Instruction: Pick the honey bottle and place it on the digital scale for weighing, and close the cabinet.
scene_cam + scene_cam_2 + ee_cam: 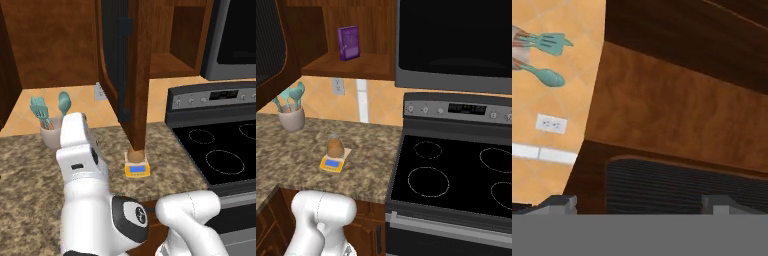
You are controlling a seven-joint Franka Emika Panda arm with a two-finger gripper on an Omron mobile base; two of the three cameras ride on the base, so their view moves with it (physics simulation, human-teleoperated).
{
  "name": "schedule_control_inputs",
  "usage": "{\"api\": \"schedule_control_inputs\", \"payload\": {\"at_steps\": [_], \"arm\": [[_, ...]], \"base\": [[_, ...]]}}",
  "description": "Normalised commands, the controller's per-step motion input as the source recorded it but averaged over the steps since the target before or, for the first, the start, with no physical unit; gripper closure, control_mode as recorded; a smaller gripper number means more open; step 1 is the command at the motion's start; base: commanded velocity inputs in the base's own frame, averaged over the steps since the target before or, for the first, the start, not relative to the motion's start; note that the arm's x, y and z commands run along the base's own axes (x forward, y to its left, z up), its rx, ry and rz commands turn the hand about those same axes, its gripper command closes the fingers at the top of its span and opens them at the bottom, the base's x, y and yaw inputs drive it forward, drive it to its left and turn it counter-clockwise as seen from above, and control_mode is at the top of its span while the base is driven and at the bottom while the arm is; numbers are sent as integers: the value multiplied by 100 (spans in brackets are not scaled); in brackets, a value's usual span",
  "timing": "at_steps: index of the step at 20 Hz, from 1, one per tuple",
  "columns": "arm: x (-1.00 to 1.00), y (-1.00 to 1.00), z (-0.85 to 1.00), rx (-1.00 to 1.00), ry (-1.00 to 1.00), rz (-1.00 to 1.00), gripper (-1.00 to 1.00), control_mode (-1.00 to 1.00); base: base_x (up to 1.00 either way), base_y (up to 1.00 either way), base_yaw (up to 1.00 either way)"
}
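Observation:
The honey bottle (335, 146) stands upright on the digital scale (332, 163) on the counter. In the left base view the scale (137, 170) shows below the lower edge of the open cabinet door (134, 75), which hides most of the bottle (135, 153). The door swings out over the counter, its black handle (122, 65) facing left. In the hand view my gripper (639, 205) is open, with nothing between its fingertips (559, 202). It sits close to the door's dark inset panel (682, 187).
A beige cup of teal utensils (292, 117) stands at the back left of the granite counter (371, 165). The black stove (456, 175) is on the right, a microwave (456, 40) above it. A purple box (348, 43) sits on the cabinet shelf.

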Motion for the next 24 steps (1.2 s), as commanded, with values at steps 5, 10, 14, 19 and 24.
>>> {"api": "schedule_control_inputs", "payload": {"at_steps": [5, 10, 14, 19, 24], "arm": [[53, 3, -1, 12, -2, -18, -100, -100], [35, -4, 1, 13, 0, -11, -100, -100], [50, -5, 9, 10, 0, -15, -100, -100], [11, -53, 31, 15, -2, -20, -100, -100], [0, -80, 41, 15, -1, -25, -100, -100]], "base": [[0, 0, 0], [0, 0, 0], [0, 0, 0], [0, 0, 0], [0, 0, 0]]}}
